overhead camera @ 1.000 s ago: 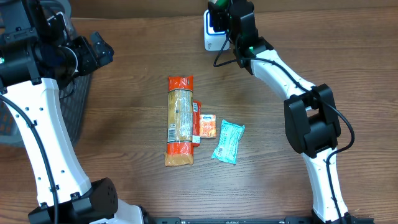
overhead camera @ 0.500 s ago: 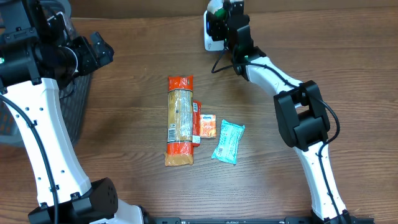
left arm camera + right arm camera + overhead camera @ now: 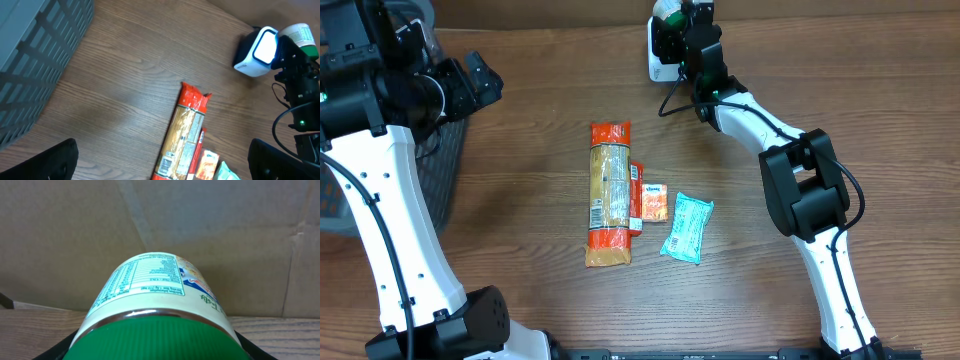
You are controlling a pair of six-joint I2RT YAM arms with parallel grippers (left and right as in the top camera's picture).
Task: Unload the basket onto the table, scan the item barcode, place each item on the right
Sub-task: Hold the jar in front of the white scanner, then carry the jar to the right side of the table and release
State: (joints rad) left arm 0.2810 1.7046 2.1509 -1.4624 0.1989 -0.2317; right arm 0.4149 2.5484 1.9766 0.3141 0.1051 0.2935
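— Progress on the scan?
— Midway, I'd judge. The right gripper point(image 3: 678, 28) pinches the jar point(image 3: 155, 305) at its lid end, top centre of the overhead frame, just beside the scanner point(image 3: 255, 50). Whether the barcode has read, I cannot tell.
— Which face shows?
— The nutrition panel faces the wrist camera. No barcode in sight, so a turn may be needed.
— Left side?
— Left gripper point(image 3: 485, 85) spread wide, holding nothing, upper left by the basket point(image 3: 35, 60).
— Materials?
— Jar: smooth round body, printed label, ribbed green lid. Scanner: glossy white block, lit window. Pasta point(image 3: 608, 195) in crinkly film mid-frame, orange packet point(image 3: 653, 202) and teal packet point(image 3: 686, 228) beside it. Table point(image 3: 520, 300): wood grain.
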